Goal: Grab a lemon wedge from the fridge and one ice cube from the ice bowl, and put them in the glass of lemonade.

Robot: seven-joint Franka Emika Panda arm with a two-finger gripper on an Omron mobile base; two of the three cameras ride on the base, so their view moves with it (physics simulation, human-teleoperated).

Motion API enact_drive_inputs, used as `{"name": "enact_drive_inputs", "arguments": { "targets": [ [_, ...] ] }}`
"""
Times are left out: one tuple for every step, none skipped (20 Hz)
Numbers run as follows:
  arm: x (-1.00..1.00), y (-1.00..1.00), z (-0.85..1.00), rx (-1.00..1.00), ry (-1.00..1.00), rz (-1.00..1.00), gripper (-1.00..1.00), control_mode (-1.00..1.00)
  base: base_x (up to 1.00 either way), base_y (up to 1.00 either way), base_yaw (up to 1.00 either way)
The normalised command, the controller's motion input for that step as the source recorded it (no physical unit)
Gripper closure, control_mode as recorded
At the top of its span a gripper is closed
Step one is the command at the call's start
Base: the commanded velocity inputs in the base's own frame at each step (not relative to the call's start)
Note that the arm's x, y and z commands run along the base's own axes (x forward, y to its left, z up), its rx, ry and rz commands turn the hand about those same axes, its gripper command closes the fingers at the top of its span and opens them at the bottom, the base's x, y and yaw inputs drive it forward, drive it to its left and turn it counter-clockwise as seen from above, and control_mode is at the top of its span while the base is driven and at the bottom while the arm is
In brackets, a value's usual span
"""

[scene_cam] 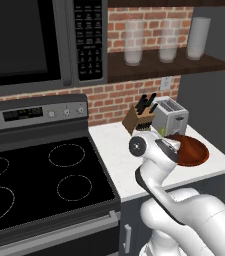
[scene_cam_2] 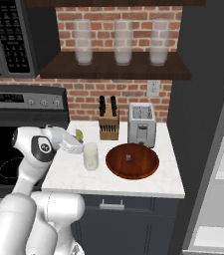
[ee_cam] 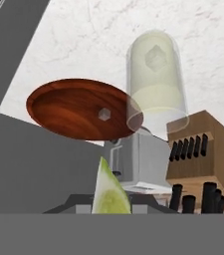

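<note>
My gripper [scene_cam_2: 77, 140] is shut on the lemon wedge [scene_cam_2: 78, 134], a small yellow-green slice that rises between the fingertips in the hand view [ee_cam: 108, 191]. It hovers just left of and slightly above the glass of lemonade [scene_cam_2: 90, 156], a short clear tumbler of pale liquid [ee_cam: 156, 82] with a faint cube shape showing through it. Right of the glass lies the reddish-brown ice bowl [scene_cam_2: 132, 161], with one small ice cube [ee_cam: 104, 114] in its middle. From the left base camera the bowl [scene_cam: 193, 151] peeks out behind my arm. The grey fridge [scene_cam_2: 203, 99] stands at the right, its white inside showing.
A toaster [scene_cam_2: 142, 124] and a wooden knife block [scene_cam_2: 108, 124] stand at the back of the white counter [scene_cam_2: 148, 184]. The black stove [scene_cam: 39, 180] lies left of it, with a microwave [scene_cam: 34, 40] above. Three frosted glasses sit on the shelf [scene_cam_2: 116, 69].
</note>
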Motion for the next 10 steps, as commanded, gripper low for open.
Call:
{"name": "enact_drive_inputs", "arguments": {
  "targets": [
    [0.21,0.0,-0.18,0.0,0.0,0.0,1.0,-1.0,0.0,0.0,0.0],
    [0.19,0.0,-0.19,0.0,0.0,0.0,1.0,-1.0,0.0,0.0,0.0],
    [0.19,0.0,-0.21,0.0,0.0,0.0,1.0,-1.0,0.0,0.0,0.0],
    [0.16,0.0,-0.21,0.0,0.0,0.0,1.0,-1.0,0.0,0.0,0.0],
    [0.16,0.0,-0.24,0.0,0.0,0.0,1.0,-1.0,0.0,0.0,0.0],
    [0.16,0.0,-0.25,0.0,0.0,0.0,1.0,-1.0,0.0,0.0,0.0],
    [0.18,0.0,-0.27,-0.01,0.0,0.0,1.0,-1.0,0.0,0.0,0.0],
    [0.17,0.0,-0.26,-0.01,0.0,0.0,1.0,-1.0,0.0,0.0,0.0],
    [0.16,0.0,-0.26,-0.01,0.0,0.0,1.0,-1.0,0.0,0.0,0.0],
    [0.15,0.0,-0.23,-0.01,0.0,0.0,1.0,-1.0,0.0,0.0,0.0]
  ]
}}
